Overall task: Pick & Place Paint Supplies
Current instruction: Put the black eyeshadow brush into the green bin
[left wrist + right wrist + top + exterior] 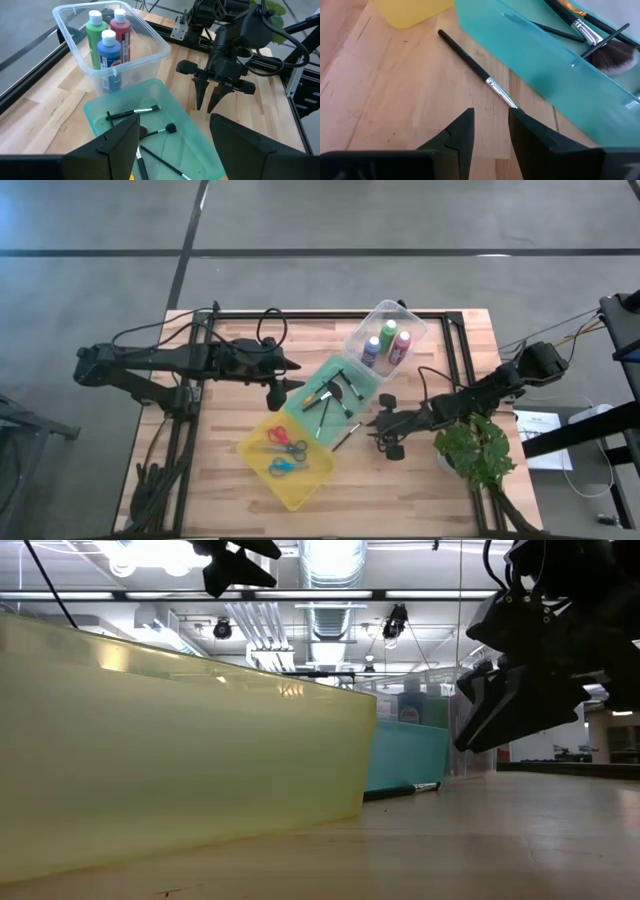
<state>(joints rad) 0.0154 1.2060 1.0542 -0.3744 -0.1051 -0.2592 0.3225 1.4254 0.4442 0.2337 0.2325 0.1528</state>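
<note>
**Three bins filled, one brush on the wood**

You are looking at a wooden table [220, 470] standing on a grey floor, with three plastic bins in a slanted row across its middle.

The clear bin [385, 338] holds three paint bottles standing upright: a green bottle [388, 333], a pink-red bottle [401, 346] and a blue bottle [371, 351]. They stand close together.

Next to it, the green bin [330, 395] holds several thin brushes [132, 113] lying flat and crossing each other. One has a soft, dark, round tip.

The yellow bin [288, 455] holds three pairs of scissors, a red pair [287, 442], a dark pair and a blue pair [286, 467], lying side by side.

One more brush [477, 70] lies on the bare wood, just beside the green bin's long wall.

Your right gripper [491, 129] hangs right over that loose brush, its fingers a little apart and holding nothing. Your left gripper [172, 140] floats above the green bin with its fingers spread wide, also holding nothing.

A leafy plant [480, 450] sits near the right arm.
</note>
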